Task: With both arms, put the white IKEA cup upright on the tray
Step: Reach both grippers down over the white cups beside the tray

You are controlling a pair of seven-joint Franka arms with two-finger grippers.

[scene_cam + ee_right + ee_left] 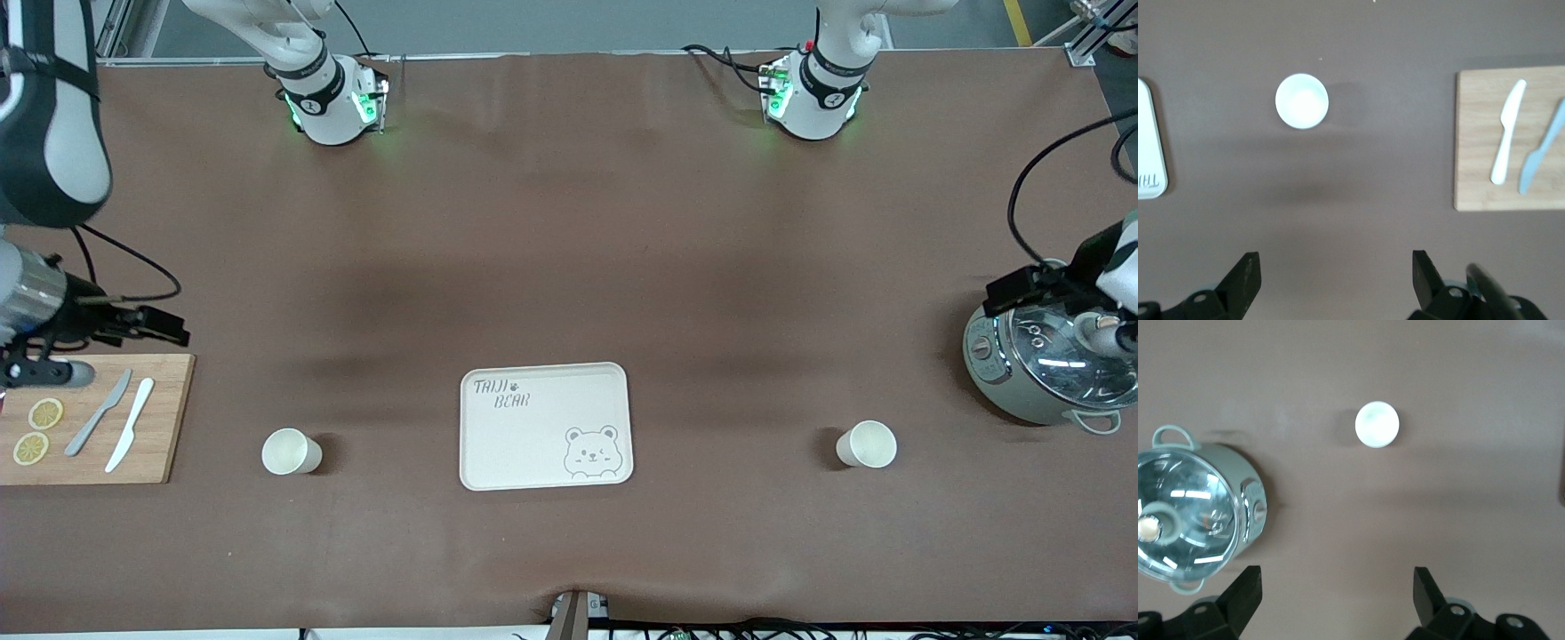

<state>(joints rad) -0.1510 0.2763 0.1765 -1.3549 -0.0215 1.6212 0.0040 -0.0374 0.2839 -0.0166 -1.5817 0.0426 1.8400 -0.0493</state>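
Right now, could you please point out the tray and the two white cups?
tray (533, 444), front view, bare middle of its floor.
cup by the cutting board (286, 452), front view, open mouth.
cup by the pot (869, 444), front view, open mouth.

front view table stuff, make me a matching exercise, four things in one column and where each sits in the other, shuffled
Things:
1. tray
2. white knife
3. lemon slices
4. pot with glass lid

Places:
A. at the left arm's end of the table, under the left gripper
B. between the two white cups, on the brown table
C. on the cutting board, beside the grey knife
D. on the cutting board, at the edge toward the right arm's end of the table

Pairs: 1-B, 2-C, 3-D, 4-A
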